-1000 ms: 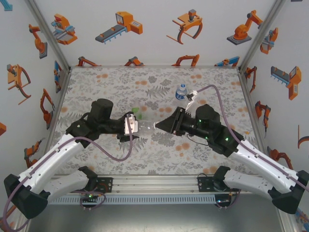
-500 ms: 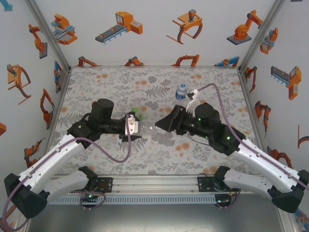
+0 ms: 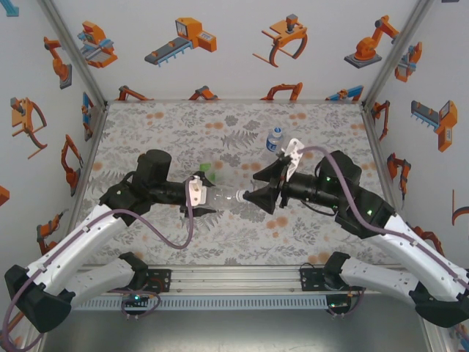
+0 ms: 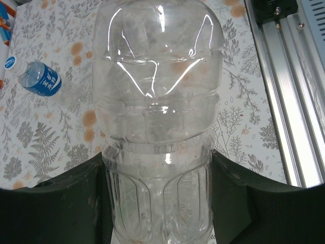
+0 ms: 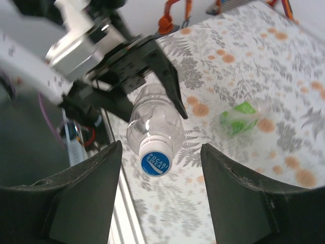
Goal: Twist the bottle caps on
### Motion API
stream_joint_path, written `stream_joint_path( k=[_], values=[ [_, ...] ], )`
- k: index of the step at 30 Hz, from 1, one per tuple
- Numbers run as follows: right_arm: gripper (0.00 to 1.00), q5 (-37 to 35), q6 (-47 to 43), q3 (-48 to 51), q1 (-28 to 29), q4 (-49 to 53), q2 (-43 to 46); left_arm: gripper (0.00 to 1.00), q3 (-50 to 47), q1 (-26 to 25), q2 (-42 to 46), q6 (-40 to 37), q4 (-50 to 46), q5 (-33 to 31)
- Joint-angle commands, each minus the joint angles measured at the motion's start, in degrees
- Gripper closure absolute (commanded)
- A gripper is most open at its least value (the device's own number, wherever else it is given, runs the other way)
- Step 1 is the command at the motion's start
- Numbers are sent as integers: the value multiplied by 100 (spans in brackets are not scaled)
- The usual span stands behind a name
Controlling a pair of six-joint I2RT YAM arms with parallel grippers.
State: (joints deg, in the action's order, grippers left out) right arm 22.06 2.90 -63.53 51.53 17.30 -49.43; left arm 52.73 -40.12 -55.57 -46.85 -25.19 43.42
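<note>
From above, we see the left tool clamped on the clear bottle, holding it level over the middle of the desk with its neck toward the right arm. A white cap sits on that neck, and the right tool stands open just short of it. The blue-label bottle stands capped further back, and the green bottle peeks out just behind the left tool.

At the left wrist, we look along the clear bottle gripped between the dark fingers, with the blue-label bottle off to the upper left.

At the right wrist, our fingers stand open in front of the blue-printed cap without touching it, and the green bottle lies on the desk beyond.
</note>
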Motion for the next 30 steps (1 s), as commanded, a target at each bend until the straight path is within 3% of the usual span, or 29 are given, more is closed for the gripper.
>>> stream_joint_path(
  k=[1,4,14,27,30],
  values=[
    [41,1260,-2072,-95,24,27,43,100,207,-34,87,-113,-195,373],
    [41,1559,-2610,33,25,42,52,100,287,-31,90,-127,-278,426],
    [46,1559,-2698,217,28,54,-56,100,339,-31,104,-175,-373,491],
    [66,1438,-2516,444,33,-253,-81,100,361,-32,73,-215,-408,528],
    [76,1429,-2332,482,33,-323,-71,100,377,-36,47,-225,-425,531]
  ],
)
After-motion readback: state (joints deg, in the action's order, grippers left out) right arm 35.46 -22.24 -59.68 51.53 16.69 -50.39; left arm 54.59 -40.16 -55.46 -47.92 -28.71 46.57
